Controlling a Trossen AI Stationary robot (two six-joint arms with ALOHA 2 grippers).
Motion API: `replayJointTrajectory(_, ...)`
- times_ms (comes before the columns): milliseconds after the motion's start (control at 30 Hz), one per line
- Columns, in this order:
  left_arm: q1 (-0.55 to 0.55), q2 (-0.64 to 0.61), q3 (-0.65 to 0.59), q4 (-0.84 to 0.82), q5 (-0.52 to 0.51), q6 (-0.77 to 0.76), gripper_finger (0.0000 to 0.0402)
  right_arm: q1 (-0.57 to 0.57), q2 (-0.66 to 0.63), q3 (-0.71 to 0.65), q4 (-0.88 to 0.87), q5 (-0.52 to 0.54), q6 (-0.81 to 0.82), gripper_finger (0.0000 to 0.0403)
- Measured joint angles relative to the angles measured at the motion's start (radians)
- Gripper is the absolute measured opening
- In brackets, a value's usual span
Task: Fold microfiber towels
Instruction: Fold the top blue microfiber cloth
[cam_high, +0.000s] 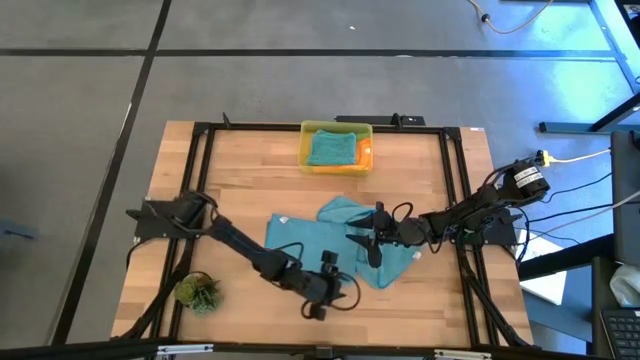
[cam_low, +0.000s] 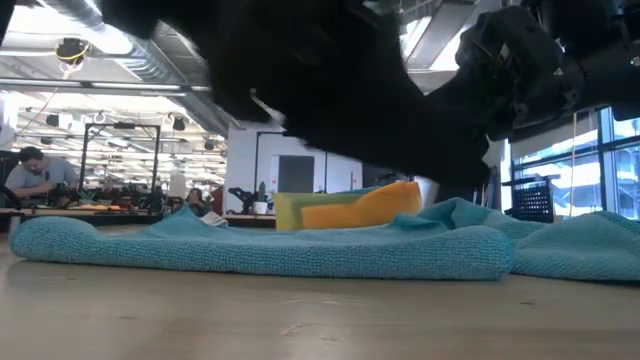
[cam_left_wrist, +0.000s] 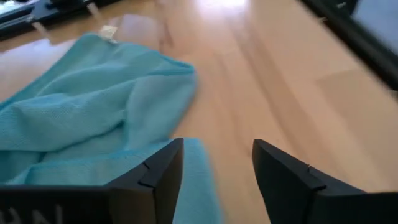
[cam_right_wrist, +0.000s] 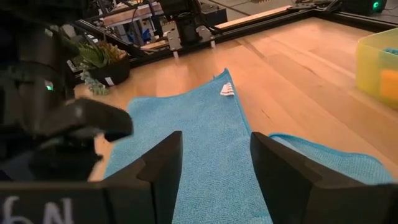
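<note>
On the wooden surface a teal towel lies rumpled at the middle, the right hand over it and the left hand beside its near edge, both apparently half open and empty.

Left arm: enters from the left-centre of the high view and reaches to the lower middle; left gripper low, fingers parted, nothing between them.

Right arm: enters from the right edge and reaches to centre frame; right gripper fingers parted.
</note>
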Motion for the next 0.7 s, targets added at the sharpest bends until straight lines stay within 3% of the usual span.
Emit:
replayJointTrajectory(300,0.004,0.114,0.126,-0.124,-0.084,0.032,0.0194,0.000,0.000,0.000,-0.004,0.000,-0.019,0.0190)
replayJointTrajectory(700,0.006,0.118,0.138,-0.242,-0.124,-0.005,0.0193,0.000,0.000,0.000,-0.003,0.000,-0.018,0.0190)
